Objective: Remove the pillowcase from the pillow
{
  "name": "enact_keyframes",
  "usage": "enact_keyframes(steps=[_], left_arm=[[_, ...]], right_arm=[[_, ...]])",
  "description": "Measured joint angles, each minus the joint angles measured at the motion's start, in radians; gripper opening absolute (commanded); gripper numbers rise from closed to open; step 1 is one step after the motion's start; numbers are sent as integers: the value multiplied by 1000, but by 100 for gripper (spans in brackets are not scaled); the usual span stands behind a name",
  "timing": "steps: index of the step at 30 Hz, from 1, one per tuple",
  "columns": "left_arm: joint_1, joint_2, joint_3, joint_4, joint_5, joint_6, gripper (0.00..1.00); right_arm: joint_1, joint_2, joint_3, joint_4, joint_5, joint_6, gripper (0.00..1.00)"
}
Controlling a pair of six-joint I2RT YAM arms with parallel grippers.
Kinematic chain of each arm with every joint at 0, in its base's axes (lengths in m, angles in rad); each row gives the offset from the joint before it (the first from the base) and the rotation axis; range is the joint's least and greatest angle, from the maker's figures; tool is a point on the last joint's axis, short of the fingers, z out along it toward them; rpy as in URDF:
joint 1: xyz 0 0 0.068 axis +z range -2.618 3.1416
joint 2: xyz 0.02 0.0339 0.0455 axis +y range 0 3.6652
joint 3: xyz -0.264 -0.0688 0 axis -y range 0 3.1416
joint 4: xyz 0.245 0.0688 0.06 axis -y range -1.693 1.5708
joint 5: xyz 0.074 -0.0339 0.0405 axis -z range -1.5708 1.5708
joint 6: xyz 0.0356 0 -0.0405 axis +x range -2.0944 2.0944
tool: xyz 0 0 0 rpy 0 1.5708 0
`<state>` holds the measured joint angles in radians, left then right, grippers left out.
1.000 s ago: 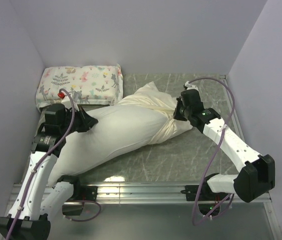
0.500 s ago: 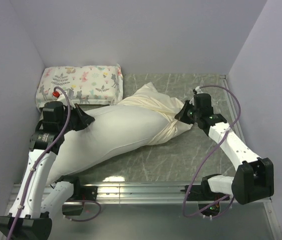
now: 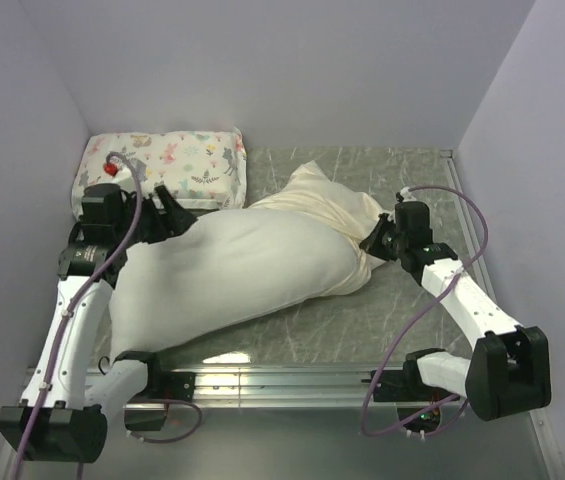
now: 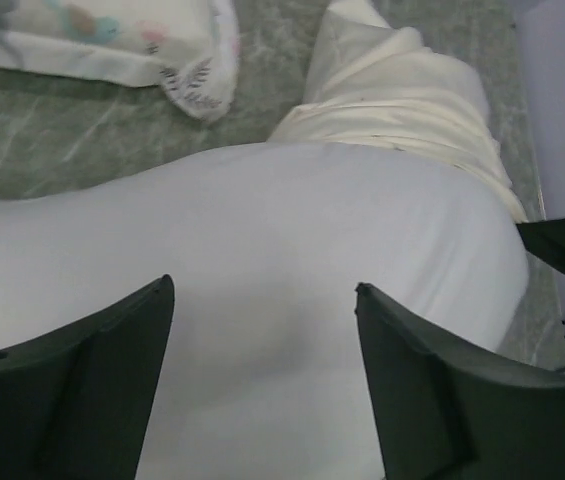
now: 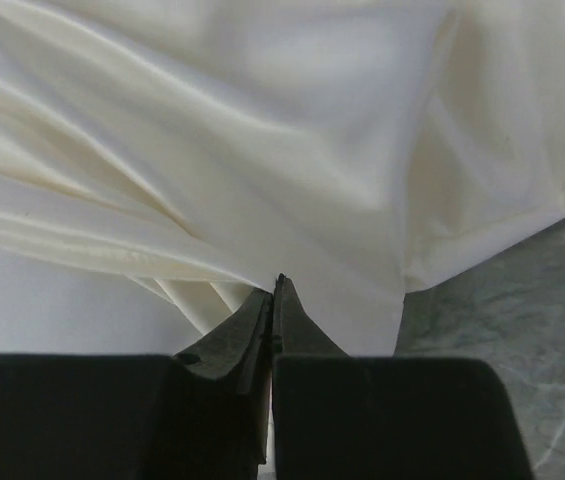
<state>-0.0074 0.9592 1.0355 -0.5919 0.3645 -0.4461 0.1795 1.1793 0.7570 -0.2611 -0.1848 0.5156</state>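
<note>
Found pillow [image 3: 222, 275] lying diagonally from near-left corner toward centre of worktop, mostly bare. Noted pillowcase [image 3: 334, 205] bunched over only its far-right end. Observed floral cushion [image 3: 162, 165] in far-left corner. Recorded left gripper [image 4: 262, 300] spread wide over pillow; right gripper [image 5: 274, 288] clenched on pillowcase fold.
</note>
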Motion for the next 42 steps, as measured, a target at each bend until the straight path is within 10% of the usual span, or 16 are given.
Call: enact_keyframes(steps=[10, 17, 25, 28, 30, 42], left_arm=[[-533, 41, 109, 124, -231, 38, 99], [-877, 359, 243, 174, -476, 61, 99], [-1033, 756, 419, 167, -683, 120, 99], [-1052, 822, 426, 163, -734, 119, 64], [-1057, 841, 432, 159, -767, 113, 2], [-970, 682, 361, 137, -781, 7, 0]], right_arm=[[101, -3, -3, -4, 171, -19, 0], [140, -1, -3, 2, 198, -19, 0], [163, 2, -3, 6, 205, -27, 0], [172, 2, -3, 2, 206, -34, 0], [177, 3, -3, -2, 207, -35, 0], [179, 28, 31, 18, 235, -33, 0]])
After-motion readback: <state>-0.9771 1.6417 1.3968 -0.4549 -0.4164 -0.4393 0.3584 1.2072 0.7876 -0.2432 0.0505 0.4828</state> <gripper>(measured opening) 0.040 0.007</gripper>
